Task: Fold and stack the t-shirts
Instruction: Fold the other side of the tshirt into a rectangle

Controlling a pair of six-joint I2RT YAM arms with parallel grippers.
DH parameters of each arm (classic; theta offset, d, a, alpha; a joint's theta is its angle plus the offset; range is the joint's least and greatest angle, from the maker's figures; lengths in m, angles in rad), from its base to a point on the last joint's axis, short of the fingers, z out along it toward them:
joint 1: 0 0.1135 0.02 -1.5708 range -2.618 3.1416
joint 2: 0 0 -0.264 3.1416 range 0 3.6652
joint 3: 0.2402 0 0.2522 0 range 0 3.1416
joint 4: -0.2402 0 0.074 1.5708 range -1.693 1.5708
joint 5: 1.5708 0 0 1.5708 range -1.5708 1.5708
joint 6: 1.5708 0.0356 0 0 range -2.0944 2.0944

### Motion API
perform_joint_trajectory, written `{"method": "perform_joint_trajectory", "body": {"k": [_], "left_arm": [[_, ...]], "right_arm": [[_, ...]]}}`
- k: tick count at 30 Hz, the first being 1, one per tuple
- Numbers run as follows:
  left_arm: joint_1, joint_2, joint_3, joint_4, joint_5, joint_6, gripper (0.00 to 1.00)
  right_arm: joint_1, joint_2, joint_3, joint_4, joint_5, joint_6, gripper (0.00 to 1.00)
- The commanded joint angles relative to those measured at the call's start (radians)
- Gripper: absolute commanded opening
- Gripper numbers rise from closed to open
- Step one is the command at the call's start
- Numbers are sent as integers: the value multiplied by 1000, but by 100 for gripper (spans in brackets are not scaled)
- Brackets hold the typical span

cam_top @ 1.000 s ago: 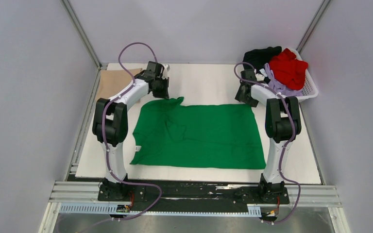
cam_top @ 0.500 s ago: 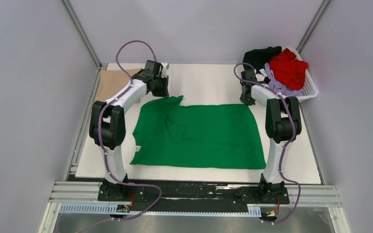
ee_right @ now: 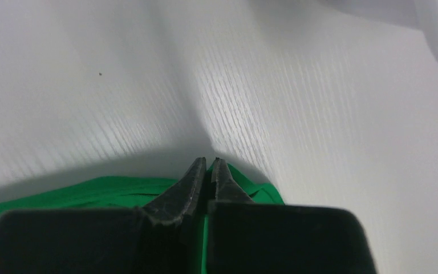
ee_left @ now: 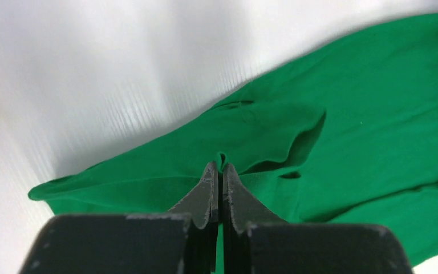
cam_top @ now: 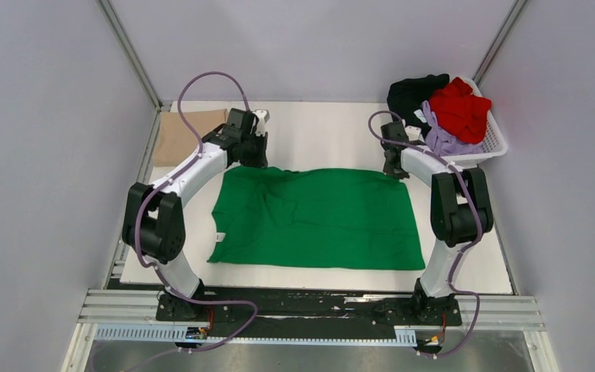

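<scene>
A bright green t-shirt (cam_top: pixel 318 221) lies spread on the white table (cam_top: pixel 325 132). My left gripper (cam_top: pixel 256 158) is at its far left corner, shut on a pinch of the green cloth (ee_left: pixel 348 114), which pokes up between the tips (ee_left: pixel 221 166). At the far right corner, my right gripper (cam_top: pixel 395 171) is shut on the hem of the green t-shirt (ee_right: pixel 91 191), its tips (ee_right: pixel 210 162) meeting over the edge. A folded tan t-shirt (cam_top: pixel 187 133) lies at the far left. Black (cam_top: pixel 412 91), red (cam_top: pixel 462 108) and lavender (cam_top: pixel 443 141) t-shirts are heaped in the basket.
The white plastic basket (cam_top: pixel 497 144) stands at the far right corner, close behind the right arm. Grey walls and metal frame posts (cam_top: pixel 128 50) close in the table on three sides. Bare white table runs along the far edge behind the shirt.
My right gripper has shut on the shirt's far right corner and moved nearer with it. My left gripper has shifted nearer with its corner, and the raised sleeve flap has flattened.
</scene>
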State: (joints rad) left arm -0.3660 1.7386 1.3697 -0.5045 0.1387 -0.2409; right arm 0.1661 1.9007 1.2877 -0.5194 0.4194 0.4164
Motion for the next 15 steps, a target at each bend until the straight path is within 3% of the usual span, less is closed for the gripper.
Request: {"method": "perform_joint_trajectory", "body": {"k": [1,15], "left_arm": [[-17,-138,-62,39,-36,-9,0],[-23,-470,-264,22,-74,-126,0]], "right_arm": [[19,-143,-74,5,41,9,0],[41,-458,-250,-76,35,26,1]]}}
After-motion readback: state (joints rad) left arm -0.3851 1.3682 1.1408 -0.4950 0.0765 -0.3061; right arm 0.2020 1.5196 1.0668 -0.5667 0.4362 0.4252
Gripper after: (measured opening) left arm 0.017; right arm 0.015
